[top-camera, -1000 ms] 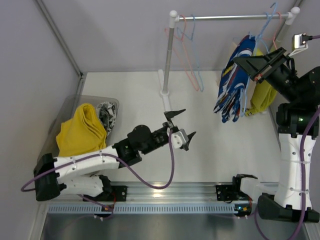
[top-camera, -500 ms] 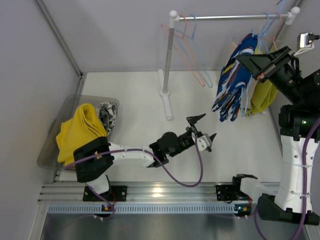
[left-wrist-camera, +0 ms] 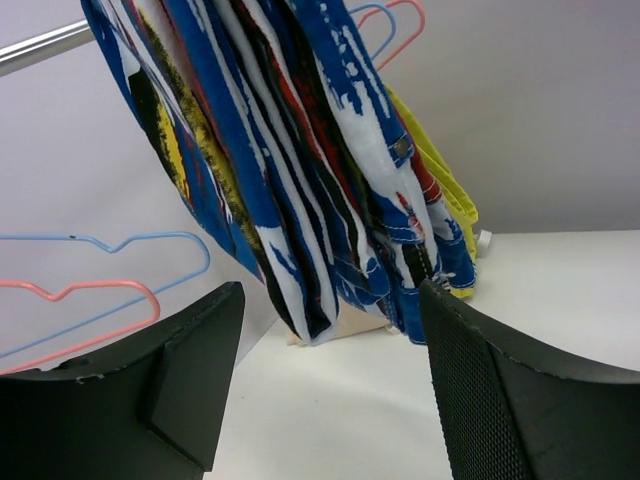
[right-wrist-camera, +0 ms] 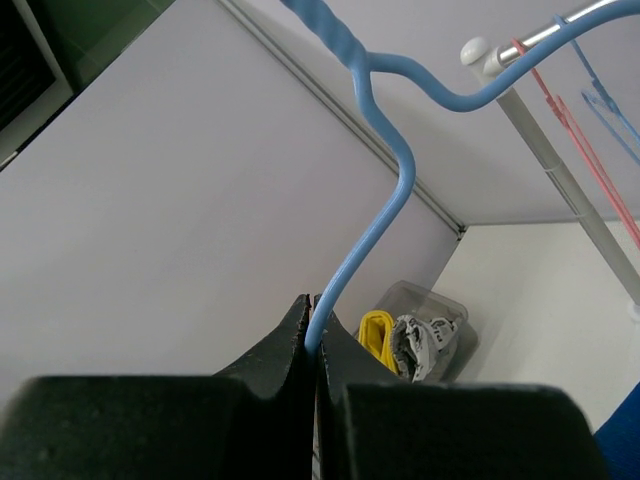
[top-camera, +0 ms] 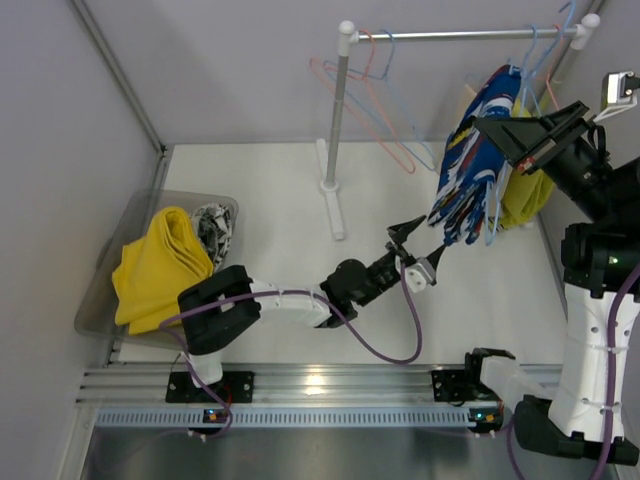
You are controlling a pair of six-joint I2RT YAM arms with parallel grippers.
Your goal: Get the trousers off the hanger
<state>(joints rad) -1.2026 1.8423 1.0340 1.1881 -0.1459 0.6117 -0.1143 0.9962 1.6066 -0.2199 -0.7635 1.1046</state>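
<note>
The blue trousers with white and red patches [top-camera: 468, 165] hang on a blue hanger [right-wrist-camera: 385, 200] at the right end of the rail. My right gripper [top-camera: 484, 124] is shut on that hanger's wire just below the hook; the wrist view [right-wrist-camera: 314, 308] shows it pinched between the pads. My left gripper [top-camera: 420, 248] is open and empty, right at the trousers' lower end; in its wrist view [left-wrist-camera: 330, 335] the trousers [left-wrist-camera: 300, 170] hang just ahead, between the fingers. The bright yellow trousers [top-camera: 160, 265] and the black-and-white print trousers [top-camera: 212, 230] lie in the bin.
A clear plastic bin [top-camera: 130, 215] stands at the left. The rail [top-camera: 450, 35] rests on a white post [top-camera: 338, 110] and carries empty pink and blue hangers [top-camera: 385, 110]. An olive-yellow cloth [top-camera: 525, 195] and a beige cloth [top-camera: 470, 95] hang behind the blue trousers.
My left arm has stretched out to the right, from mid-table up to the lower end of the blue trousers. The right gripper has shifted slightly right with the hanger; the empty hangers swing.
</note>
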